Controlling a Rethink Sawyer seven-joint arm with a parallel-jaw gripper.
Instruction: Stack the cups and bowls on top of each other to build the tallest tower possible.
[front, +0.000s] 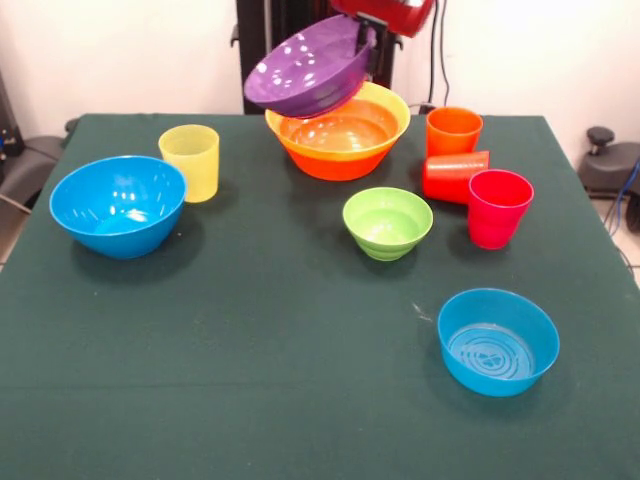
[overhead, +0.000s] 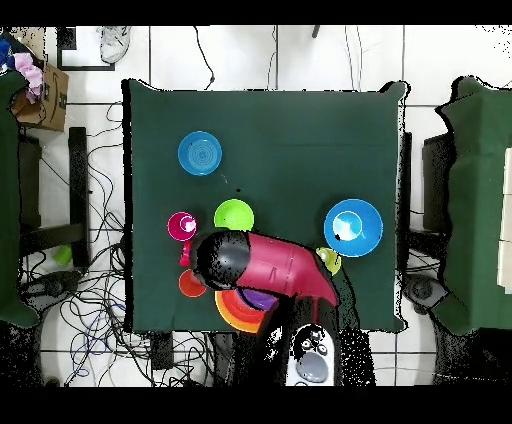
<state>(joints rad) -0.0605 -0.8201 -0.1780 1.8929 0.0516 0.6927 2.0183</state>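
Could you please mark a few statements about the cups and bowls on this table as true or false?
1. The purple bowl is tilted and held in the air over the orange bowl. True.
2. The yellow cup lies on its side. False: it stands upright, beside the larger blue bowl.
3. One cup lies on its side between the orange cup and the pink cup. True.
4. The green bowl is stacked inside a blue bowl. False: it sits alone on the table.
5. The gripper holds the purple bowl at its rim. True.
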